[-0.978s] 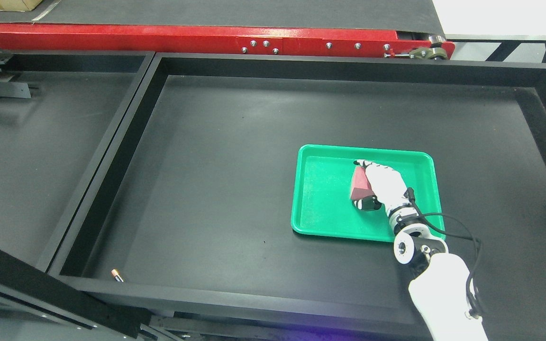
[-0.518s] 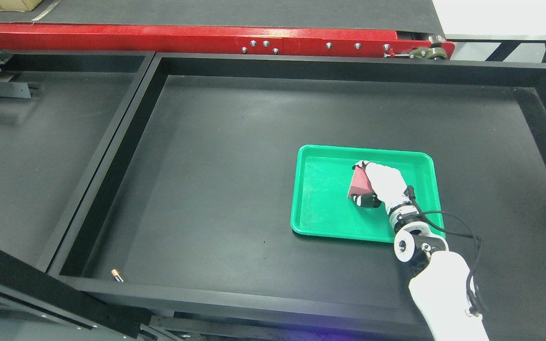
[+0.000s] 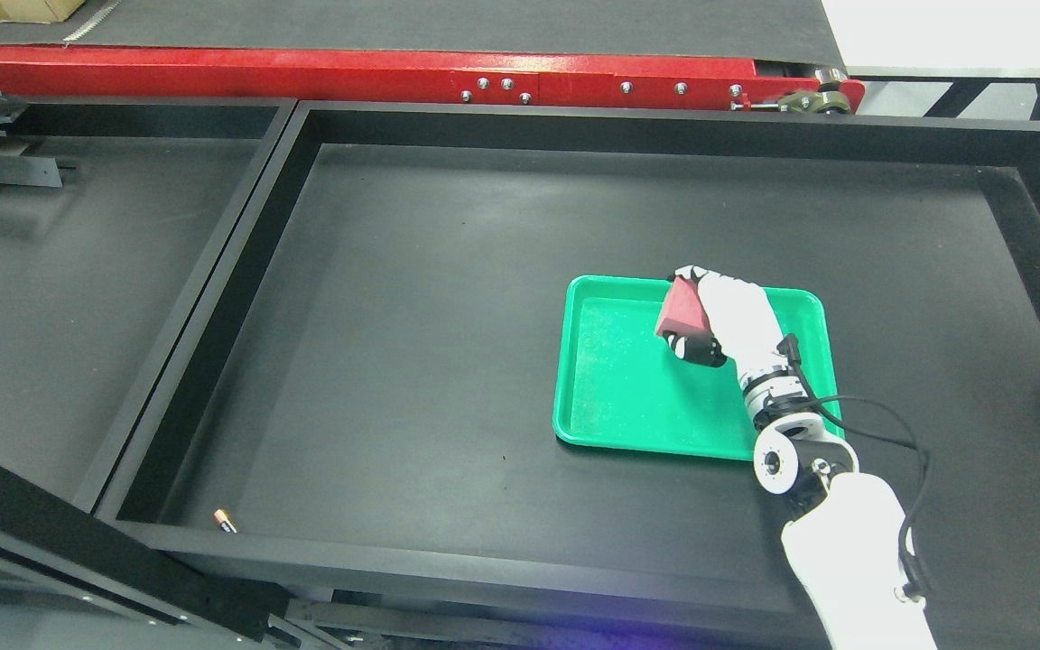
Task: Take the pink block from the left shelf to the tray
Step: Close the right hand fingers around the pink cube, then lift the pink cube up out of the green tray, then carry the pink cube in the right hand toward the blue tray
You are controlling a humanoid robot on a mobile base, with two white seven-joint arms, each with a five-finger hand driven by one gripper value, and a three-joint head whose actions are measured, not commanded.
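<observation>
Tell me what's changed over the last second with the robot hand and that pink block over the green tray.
The right robot hand, gripping the pink wedge-shaped block, has moved toward the far edge of the green plastic tray and appears lifted; the block now overlaps the far rim in the picture. The grip hasn't changed. The tray and the small battery at the black bin's near left corner stayed put.

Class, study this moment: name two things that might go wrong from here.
1. The right robot hand holds the pink block above the inside of the green tray; released here, it might bounce onto the rim or outside the tray.
2. The block sits tilted in the fingers, so it may tumble on release.
</observation>
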